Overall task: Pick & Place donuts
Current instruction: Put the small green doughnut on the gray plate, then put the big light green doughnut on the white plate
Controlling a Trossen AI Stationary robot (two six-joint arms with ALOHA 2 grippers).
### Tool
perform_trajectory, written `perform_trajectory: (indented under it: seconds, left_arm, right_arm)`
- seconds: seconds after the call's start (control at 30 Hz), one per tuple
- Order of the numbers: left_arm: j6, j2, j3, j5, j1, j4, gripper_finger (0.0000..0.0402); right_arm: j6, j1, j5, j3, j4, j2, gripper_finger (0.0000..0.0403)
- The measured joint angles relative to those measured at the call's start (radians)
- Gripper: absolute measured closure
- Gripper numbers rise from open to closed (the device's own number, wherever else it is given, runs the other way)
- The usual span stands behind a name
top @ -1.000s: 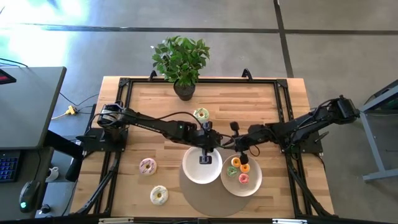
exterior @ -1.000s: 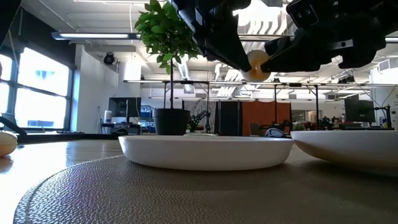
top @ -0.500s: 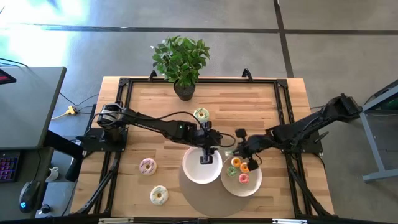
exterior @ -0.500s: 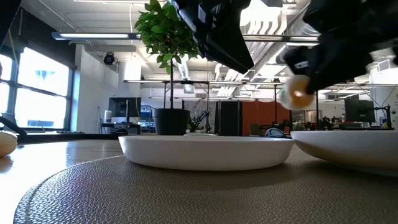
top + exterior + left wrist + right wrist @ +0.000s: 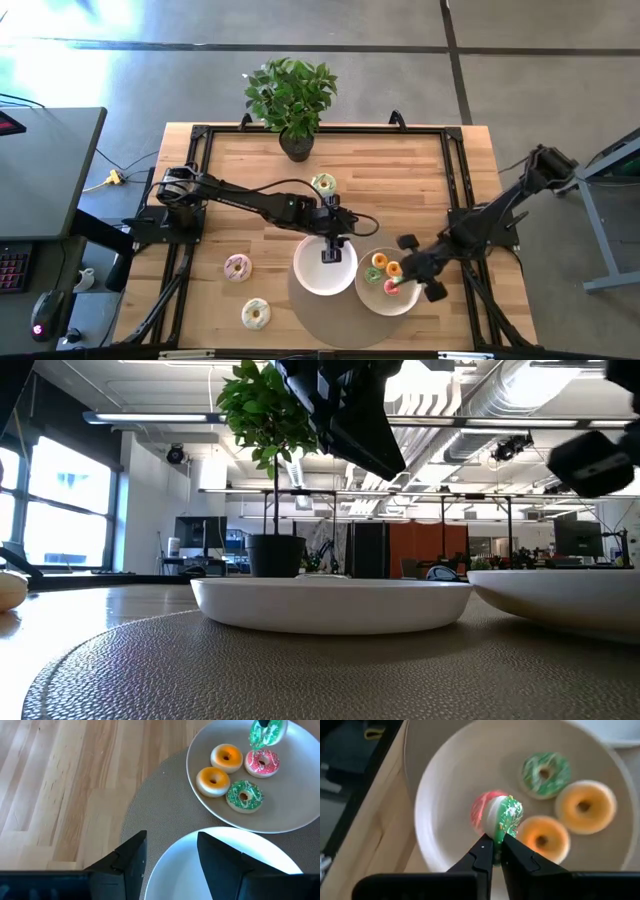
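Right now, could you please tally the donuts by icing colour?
Orange donuts: 2
Green donuts: 2, one held in the right gripper
Pink donuts: 2
Cream donuts: 2
Total: 8

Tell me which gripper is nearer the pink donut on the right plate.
Right. The right gripper hangs just above the pink donut; the left gripper is over the neighbouring empty plate.
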Motion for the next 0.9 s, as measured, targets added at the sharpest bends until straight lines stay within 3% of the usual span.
perform_trajectory:
  seconds: [0.33,0.53,0.9]
  left_arm:
    - [0.053,0.0,0.0,0.0,0.0,-0.014,0.0229]
    - [0.053,0.0,0.0,-0.031,0.0,-0.014,0.0229]
    - [0.046,0.0,0.0,-0.034,0.0,-0.015,0.0229]
  right_arm:
    - [-0.004,0.085,0.058,-0.093,0.208,0.0,0.0358]
    - [0.0,0.085,0.03,-0.093,0.302,0.001,0.032]
    - [-0.141,0.083,0.138,-0.094,0.353,0.001,0.0252]
